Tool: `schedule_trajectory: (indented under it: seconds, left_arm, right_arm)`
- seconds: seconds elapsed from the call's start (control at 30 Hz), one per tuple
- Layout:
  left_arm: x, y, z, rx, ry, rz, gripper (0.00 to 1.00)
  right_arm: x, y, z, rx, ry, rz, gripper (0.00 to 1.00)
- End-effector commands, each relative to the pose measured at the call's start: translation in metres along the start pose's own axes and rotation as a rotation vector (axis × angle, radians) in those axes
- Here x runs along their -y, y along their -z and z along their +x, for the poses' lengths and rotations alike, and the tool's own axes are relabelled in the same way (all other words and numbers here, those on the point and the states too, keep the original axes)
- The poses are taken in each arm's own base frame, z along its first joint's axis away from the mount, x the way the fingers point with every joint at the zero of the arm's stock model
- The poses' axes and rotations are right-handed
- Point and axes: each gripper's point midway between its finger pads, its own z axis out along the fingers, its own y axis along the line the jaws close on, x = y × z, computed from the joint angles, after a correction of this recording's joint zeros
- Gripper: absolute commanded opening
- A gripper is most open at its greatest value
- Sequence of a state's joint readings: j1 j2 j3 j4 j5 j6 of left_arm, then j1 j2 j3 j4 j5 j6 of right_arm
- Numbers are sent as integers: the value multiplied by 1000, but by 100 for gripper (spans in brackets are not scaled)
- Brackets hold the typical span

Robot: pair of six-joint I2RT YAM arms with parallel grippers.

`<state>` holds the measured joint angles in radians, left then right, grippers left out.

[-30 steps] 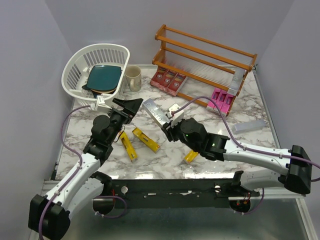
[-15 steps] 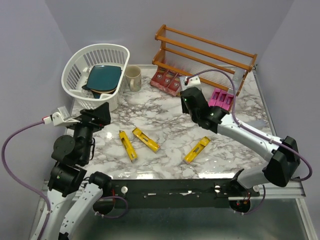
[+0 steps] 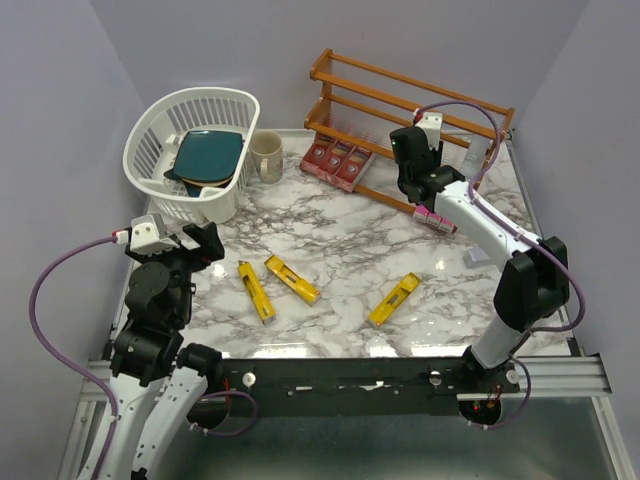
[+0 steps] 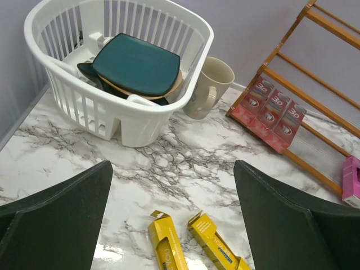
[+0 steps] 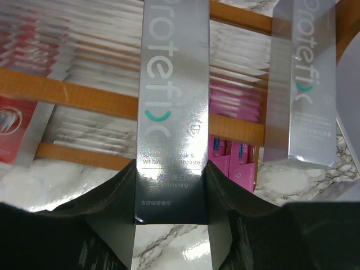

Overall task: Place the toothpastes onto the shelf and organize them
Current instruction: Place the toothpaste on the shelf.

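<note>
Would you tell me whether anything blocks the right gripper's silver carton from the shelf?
Nothing visible does. The right gripper holds the carton close before the shelf; a second silver carton stands beside it, apart.

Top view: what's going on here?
The right gripper holds a silver toothpaste carton at the shelf, beside another silver carton there. The left gripper hangs open above the table, holding nothing. Three yellow cartons lie there; red cartons and pink cartons sit at the shelf's bottom tier.
</note>
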<state>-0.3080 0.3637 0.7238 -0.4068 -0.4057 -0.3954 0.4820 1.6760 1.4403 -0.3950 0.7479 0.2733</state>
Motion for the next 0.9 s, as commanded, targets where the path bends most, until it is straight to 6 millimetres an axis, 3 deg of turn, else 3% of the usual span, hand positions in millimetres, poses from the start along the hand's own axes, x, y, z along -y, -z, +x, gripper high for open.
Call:
schedule_trajectory:
  seconds: [0.0,0.23,0.43,0.63,0.87]
  left_arm:
    - [1,3,0,2,-26,23,99]
    - [1,3,2,-3,-26,28,99]
    - [0,3,2,0,-21,19,99]
    - [0,3,2,-1,-20,20,99]
    - [0,4,2,1,-19,21,99]
  right_arm:
    - [24,-20,-33,61,-100,115,30]
    - [49,-48,-44,73,-161,182,31]
    - [57,-67,-47,76,-177,185,31]
    - [56,-72,-31,25,-160,181,31]
    - [57,-63,-15,-37,-137,155,31]
